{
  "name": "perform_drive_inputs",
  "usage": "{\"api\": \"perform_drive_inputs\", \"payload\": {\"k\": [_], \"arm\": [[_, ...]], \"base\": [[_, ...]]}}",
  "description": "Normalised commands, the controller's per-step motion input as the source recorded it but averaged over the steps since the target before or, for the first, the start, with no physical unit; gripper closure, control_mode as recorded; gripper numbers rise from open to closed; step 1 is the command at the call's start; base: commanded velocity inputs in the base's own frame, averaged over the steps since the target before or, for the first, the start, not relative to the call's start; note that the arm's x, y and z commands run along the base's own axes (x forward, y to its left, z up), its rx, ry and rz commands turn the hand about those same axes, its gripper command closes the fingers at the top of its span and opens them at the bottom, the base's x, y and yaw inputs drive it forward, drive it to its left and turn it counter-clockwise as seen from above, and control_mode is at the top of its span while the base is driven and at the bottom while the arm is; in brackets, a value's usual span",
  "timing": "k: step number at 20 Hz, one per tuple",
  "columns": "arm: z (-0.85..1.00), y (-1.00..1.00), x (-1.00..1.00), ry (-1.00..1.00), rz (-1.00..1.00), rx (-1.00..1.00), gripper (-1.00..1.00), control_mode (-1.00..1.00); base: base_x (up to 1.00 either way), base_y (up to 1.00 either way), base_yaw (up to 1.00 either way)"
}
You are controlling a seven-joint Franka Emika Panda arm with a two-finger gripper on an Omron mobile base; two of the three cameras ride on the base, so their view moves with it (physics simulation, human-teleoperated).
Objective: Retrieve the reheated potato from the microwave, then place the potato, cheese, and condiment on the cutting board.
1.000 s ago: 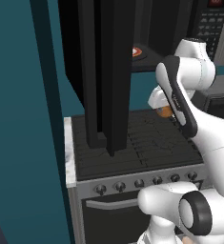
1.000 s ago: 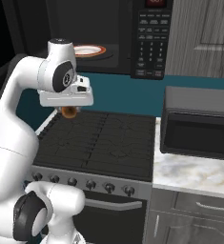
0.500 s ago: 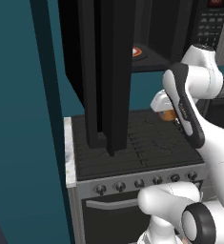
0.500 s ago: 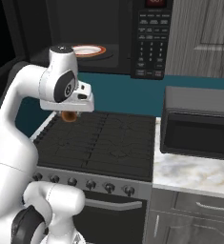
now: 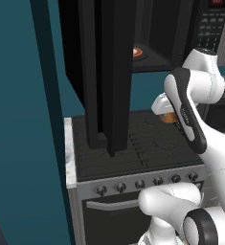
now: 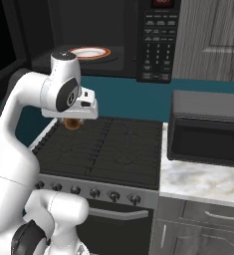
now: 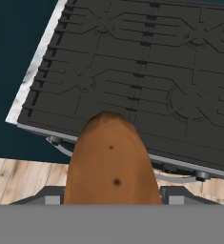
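One potato (image 7: pixel 111 164), one gripper (image 6: pixel 73 118), one microwave (image 6: pixel 138 40).
Gripper clamped part-open round potato above stove (image 6: pixel 103 147); right base view adds a plate (image 6: pixel 90 52) inside the microwave.

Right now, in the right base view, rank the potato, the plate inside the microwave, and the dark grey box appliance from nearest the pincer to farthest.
1. Potato: in the pincer, above the stove.
2. Plate: above it, inside the open microwave.
3. Dark grey box appliance: far right, on the marble counter.
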Motion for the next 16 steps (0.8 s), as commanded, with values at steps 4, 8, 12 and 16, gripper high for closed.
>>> {"api": "perform_drive_inputs", "payload": {"k": [4, 8, 12, 16], "arm": [[0.00, 0.00, 0.00, 0.00, 0.00, 0.00, 1.00, -1.00], [0.00, 0.00, 0.00, 0.00, 0.00, 0.00, 1.00, -1.00], [0.00, 0.00, 0.00, 0.00, 0.00, 0.00, 1.00, -1.00], [0.00, 0.00, 0.00, 0.00, 0.00, 0.00, 1.00, -1.00]], "base": [[0.00, 0.00, 0.00], [0.00, 0.00, 0.00], [0.00, 0.00, 0.00], [0.00, 0.00, 0.00]]}}
